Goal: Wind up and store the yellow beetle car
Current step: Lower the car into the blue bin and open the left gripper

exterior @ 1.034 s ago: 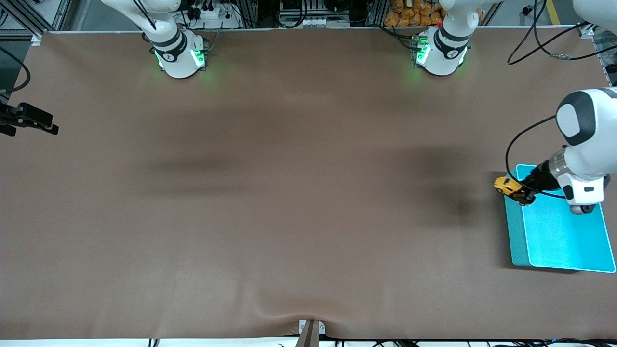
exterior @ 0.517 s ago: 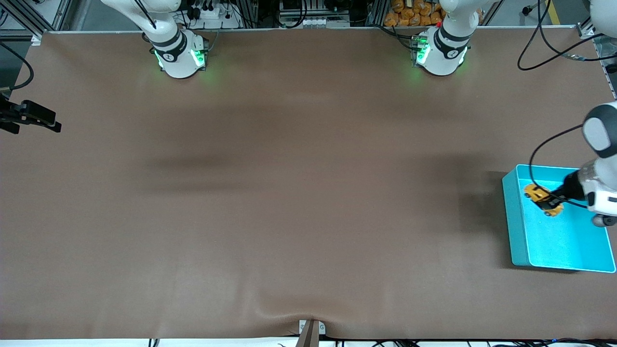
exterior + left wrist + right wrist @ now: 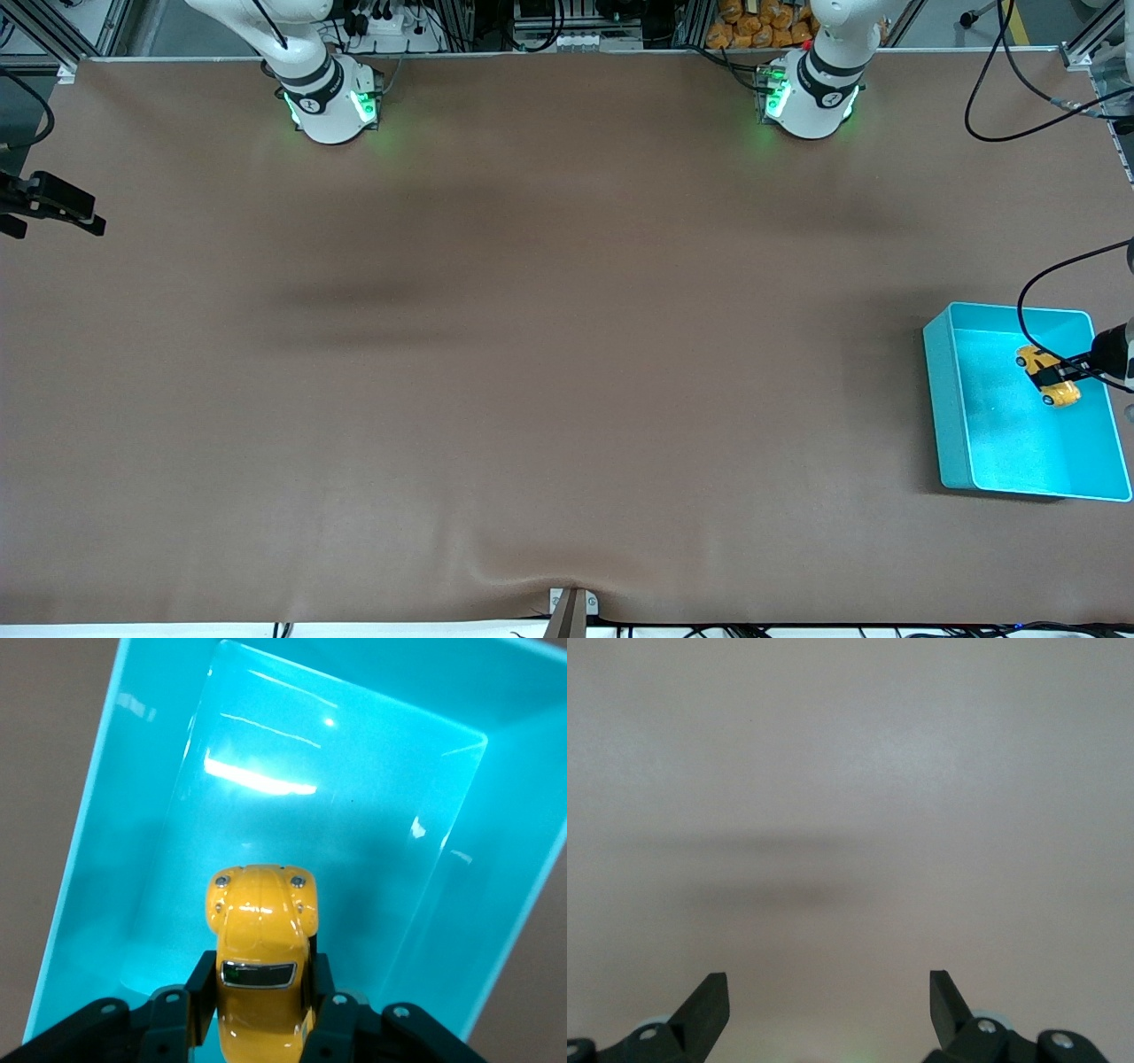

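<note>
The yellow beetle car is tiny, glossy, with dark windows. My left gripper is shut on it and holds it over the inside of the teal bin, at the left arm's end of the table. In the left wrist view the car sits between the two dark fingers, nose pointing over the bin's bare floor. The car does not touch the floor. My right gripper is open and empty over bare table; it shows at the right arm's end of the table, waiting.
The brown table cover has a small fold at the edge nearest the front camera. Both arm bases stand along the edge farthest from the front camera. A black cable loops over the bin.
My left gripper has carried the car from over the bin's rim to over the bin's inside, toward the left arm's end of the table. The right gripper has barely moved.
</note>
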`<state>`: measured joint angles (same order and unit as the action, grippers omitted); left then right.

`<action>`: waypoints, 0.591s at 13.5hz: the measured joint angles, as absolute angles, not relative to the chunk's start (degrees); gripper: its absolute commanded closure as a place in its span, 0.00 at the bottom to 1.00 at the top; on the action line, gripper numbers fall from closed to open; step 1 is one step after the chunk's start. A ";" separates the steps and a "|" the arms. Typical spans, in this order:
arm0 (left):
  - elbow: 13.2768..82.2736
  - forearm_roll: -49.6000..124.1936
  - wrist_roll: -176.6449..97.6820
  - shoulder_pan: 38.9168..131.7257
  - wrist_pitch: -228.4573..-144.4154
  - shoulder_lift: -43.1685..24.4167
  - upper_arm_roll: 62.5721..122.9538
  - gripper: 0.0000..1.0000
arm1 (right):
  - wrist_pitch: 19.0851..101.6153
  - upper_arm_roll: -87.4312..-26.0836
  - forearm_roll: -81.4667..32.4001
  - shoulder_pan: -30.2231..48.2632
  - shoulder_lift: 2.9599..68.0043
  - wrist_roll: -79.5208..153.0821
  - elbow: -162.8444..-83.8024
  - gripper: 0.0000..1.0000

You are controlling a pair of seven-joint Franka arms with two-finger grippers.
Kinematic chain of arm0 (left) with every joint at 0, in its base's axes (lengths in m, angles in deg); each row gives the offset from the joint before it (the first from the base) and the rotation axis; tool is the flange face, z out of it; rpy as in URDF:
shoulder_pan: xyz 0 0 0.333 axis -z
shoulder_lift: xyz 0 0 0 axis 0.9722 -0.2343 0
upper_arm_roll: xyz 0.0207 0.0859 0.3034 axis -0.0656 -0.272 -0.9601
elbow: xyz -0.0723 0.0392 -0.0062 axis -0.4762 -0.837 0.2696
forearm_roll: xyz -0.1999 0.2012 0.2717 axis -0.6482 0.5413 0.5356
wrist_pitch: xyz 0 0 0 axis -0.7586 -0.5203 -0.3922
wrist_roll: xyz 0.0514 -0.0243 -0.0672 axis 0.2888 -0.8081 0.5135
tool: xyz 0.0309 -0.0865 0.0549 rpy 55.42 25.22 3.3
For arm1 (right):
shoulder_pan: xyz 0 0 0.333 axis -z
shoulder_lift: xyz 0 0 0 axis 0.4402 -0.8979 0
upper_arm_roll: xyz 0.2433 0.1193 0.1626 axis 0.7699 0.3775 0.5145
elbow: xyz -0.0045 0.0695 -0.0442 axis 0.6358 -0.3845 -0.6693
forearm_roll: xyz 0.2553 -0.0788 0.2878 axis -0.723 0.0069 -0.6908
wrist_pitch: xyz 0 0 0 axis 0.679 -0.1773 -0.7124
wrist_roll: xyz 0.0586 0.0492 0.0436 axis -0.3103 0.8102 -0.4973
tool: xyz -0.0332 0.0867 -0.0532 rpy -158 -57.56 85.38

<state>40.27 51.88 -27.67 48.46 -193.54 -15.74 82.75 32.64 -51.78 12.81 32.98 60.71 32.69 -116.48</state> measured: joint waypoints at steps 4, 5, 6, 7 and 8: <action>38.26 52.73 -20.66 48.35 -194.78 -19.43 82.82 1.00 | 33.03 -51.76 12.80 32.96 60.90 32.69 -116.78 0.00; 38.19 54.60 -19.61 48.36 -195.52 -20.17 82.89 1.00 | 33.58 -51.76 12.79 32.96 60.90 32.69 -116.91 0.00; 38.16 56.78 -19.32 48.42 -195.83 -20.91 82.98 1.00 | 34.05 -51.76 12.79 32.96 60.94 32.69 -116.99 0.00; 38.13 58.69 -19.31 48.52 -196.05 -21.66 83.11 1.00 | 34.26 -51.76 12.79 32.95 61.06 32.69 -117.00 0.00; 38.10 59.80 -19.31 48.67 -196.34 -22.41 83.19 1.00 | 34.26 -51.76 12.79 32.95 61.28 32.69 -117.03 0.00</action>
<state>38.10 59.80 -19.31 48.67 -196.34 -22.41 83.19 34.26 -51.76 12.79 32.95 61.28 32.69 -117.03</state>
